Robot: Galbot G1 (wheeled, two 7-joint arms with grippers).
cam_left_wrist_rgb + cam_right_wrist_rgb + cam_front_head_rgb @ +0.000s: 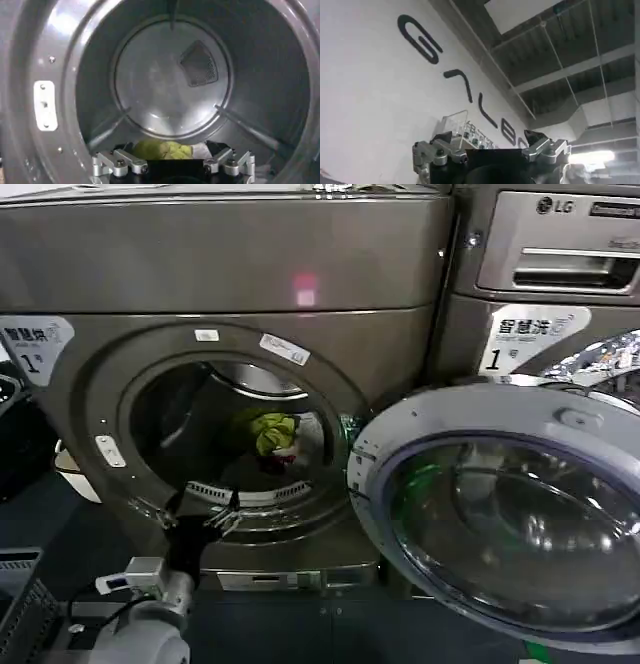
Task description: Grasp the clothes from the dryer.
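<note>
The dryer (pixel 230 274) is a dark bronze-grey front-loader with its round opening uncovered. The clothes (pixel 272 432), a small lime-green and white bundle, lie on the drum floor toward the back. My left gripper (pixel 205 509) has come up from below and sits at the lower rim of the opening. In the left wrist view this gripper (pixel 170 149) is open, and the clothes (pixel 155 148) lie farther in between its spread fingertips, untouched. The drum's back wall (pixel 165 80) rises behind them. My right gripper (pixel 490 142) is open and holds nothing, aimed up at a white wall and ceiling.
The dryer's round glass door (pixel 520 514) hangs swung open to the right, filling the lower right. A silver-grey LG machine (pixel 560 254) stands behind it. A dark object (pixel 20 444) and a ribbed grey bin (pixel 20 594) sit at the left.
</note>
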